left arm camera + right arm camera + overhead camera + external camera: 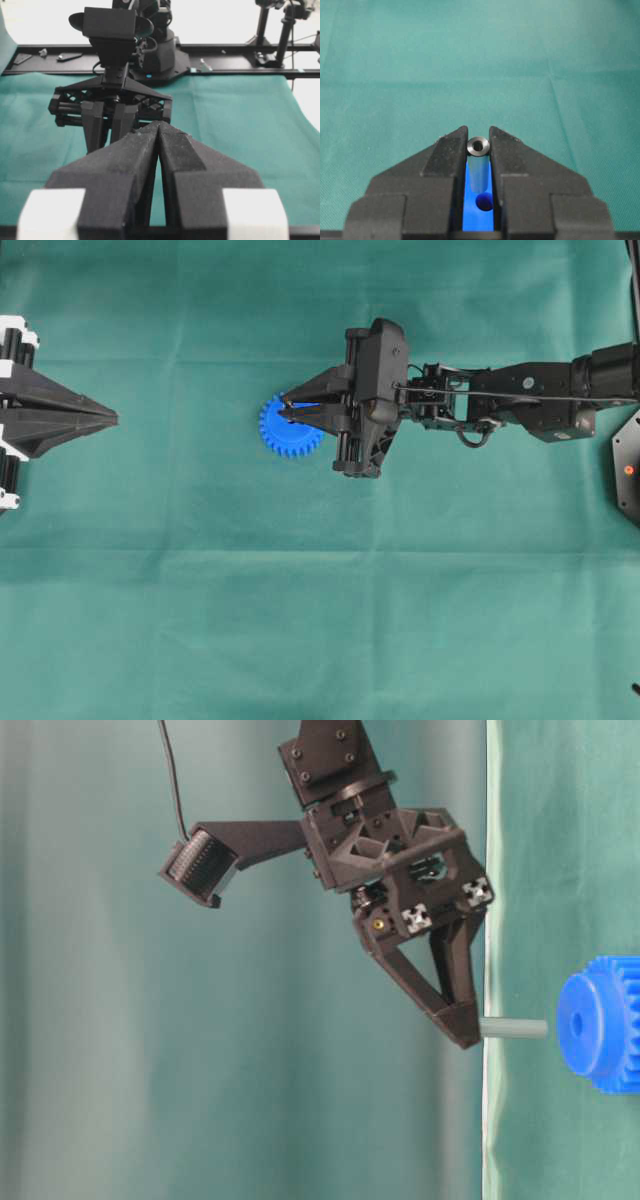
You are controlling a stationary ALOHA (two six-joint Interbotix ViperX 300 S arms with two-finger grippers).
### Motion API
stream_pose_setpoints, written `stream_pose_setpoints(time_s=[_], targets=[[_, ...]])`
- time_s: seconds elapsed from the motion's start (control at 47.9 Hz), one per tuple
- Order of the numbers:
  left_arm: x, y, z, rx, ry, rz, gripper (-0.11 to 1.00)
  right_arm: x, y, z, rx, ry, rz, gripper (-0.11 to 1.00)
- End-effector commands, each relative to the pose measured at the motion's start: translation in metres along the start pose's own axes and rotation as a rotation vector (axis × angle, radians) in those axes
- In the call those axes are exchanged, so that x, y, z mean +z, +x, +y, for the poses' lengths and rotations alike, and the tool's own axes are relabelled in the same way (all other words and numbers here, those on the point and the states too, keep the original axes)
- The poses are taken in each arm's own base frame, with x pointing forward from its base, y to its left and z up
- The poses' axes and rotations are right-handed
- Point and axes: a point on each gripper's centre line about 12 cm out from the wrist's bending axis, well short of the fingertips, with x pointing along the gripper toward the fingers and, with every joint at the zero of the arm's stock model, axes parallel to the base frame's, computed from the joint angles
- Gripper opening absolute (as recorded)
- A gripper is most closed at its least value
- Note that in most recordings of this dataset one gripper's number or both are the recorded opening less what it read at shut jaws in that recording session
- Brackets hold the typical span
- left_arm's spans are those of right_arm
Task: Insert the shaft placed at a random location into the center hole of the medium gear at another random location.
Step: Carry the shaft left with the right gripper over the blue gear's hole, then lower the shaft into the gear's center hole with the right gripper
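The blue medium gear [286, 430] lies flat on the green cloth near the middle. My right gripper [284, 410] hovers over it, shut on the shaft [513, 1028], a short grey pin pointing at the gear [598, 1025] with a small gap between its end and the gear face. In the right wrist view the shaft [478, 146] sits end-on between the fingertips, just above the dark center hole [484, 202] in the blue gear [471, 215]. My left gripper [112, 419] is shut and empty at the far left; its jaws meet at the tips in the left wrist view [159, 125].
The green cloth [320, 620] covers the whole table. The right arm [520, 395] stretches in from the right edge. A black base with a red light [628, 468] sits at the far right.
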Motion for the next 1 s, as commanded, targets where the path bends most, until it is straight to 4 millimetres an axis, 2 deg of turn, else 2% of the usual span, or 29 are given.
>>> stream_pose_setpoints(time_s=[0.0, 0.292, 0.543, 0.981], targets=[[0.006, 0.002, 0.0, -0.001, 0.001, -0.014, 0.0, 0.011, 0.003, 0.0, 0.0, -0.018, -0.031, 0.13], [0.006, 0.002, 0.0, -0.001, 0.001, -0.014, 0.0, -0.001, 0.011, 0.001, 0.001, -0.017, -0.003, 0.13], [0.006, 0.002, 0.0, -0.001, 0.001, -0.014, 0.0, -0.001, 0.011, 0.0, -0.001, -0.017, -0.005, 0.13], [0.006, 0.002, 0.0, -0.001, 0.0, -0.012, 0.0, 0.022, -0.005, -0.005, -0.009, -0.023, -0.06, 0.13]])
